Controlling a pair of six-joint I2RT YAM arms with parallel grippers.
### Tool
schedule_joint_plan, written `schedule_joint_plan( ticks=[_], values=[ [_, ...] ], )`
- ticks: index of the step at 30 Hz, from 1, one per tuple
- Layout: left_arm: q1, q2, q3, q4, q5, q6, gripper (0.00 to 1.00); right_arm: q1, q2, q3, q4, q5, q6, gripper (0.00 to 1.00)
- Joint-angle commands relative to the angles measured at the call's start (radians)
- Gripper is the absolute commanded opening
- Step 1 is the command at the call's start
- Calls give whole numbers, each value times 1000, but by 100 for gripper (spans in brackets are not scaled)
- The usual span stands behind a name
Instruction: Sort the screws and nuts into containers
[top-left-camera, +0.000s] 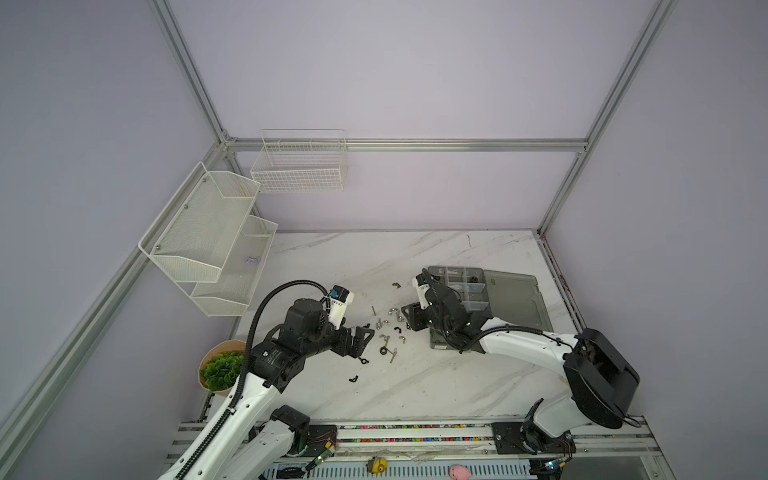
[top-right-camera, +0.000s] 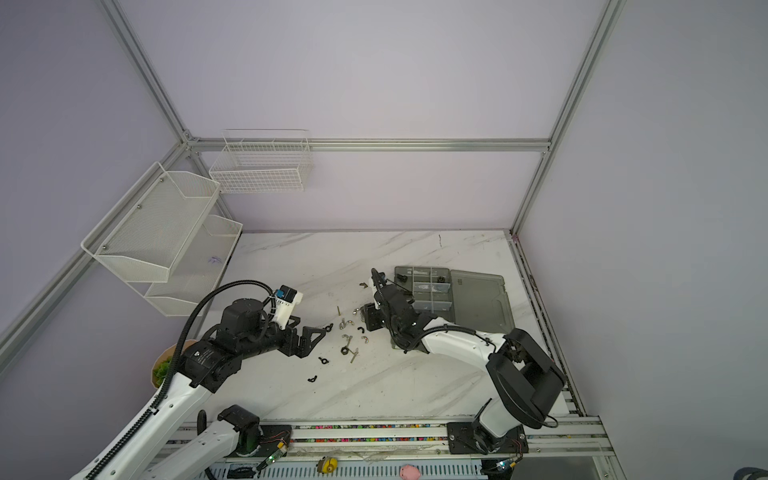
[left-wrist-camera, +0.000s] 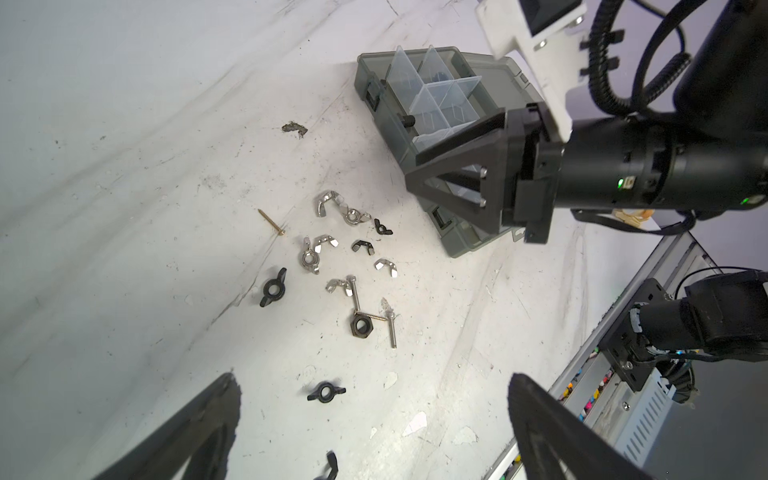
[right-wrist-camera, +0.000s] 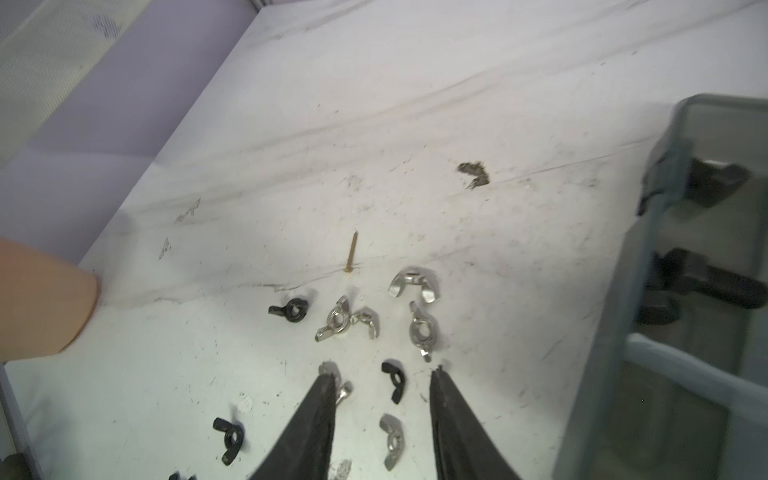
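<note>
Loose screws and nuts (top-left-camera: 386, 332) lie scattered mid-table in both top views, left of the grey organizer box (top-left-camera: 465, 286) with its clear-walled containers. My right gripper (right-wrist-camera: 382, 372) is open and low over the pile. A small black wing nut (right-wrist-camera: 392, 380) and a silver wing nut (right-wrist-camera: 391, 440) lie between its fingers, untouched. A brass screw (right-wrist-camera: 351, 253) lies further out. Black bolts (right-wrist-camera: 706, 282) sit in the box. My left gripper (left-wrist-camera: 374, 382) is wide open above the table, holding nothing, and a black wing nut (left-wrist-camera: 326, 392) lies under it. A black hex nut (left-wrist-camera: 362, 325) lies by a silver screw (left-wrist-camera: 392, 330).
The box's lid (top-left-camera: 515, 299) lies open flat to the right. White mesh shelves (top-left-camera: 208, 237) and a wire basket (top-left-camera: 299, 166) hang on the left and back walls. A potted green plant (top-left-camera: 222, 370) stands at the table's left edge. A dark smear (right-wrist-camera: 473, 173) marks the table.
</note>
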Motion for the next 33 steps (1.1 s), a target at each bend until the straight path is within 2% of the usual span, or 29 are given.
schedule_joint_plan(
  ticks=[1, 4, 8, 12, 27, 33],
  values=[
    [5, 2, -28, 50, -20, -55, 100, 73, 26, 36, 31, 70, -9, 40],
    [5, 11, -28, 51, -9, -60, 100, 113, 66, 18, 72, 63, -8, 39],
    [5, -4, -28, 55, -10, -59, 100, 167, 154, 75, 27, 74, -21, 36],
    [5, -28, -31, 56, -20, -58, 100, 209, 232, 131, -24, 114, 5, 27],
    [5, -78, -37, 59, -45, -67, 100, 253, 261, 104, -73, 123, 47, 28],
    [5, -86, -38, 61, -55, -66, 100, 261, 249, 85, -83, 120, 65, 31]
  ],
)
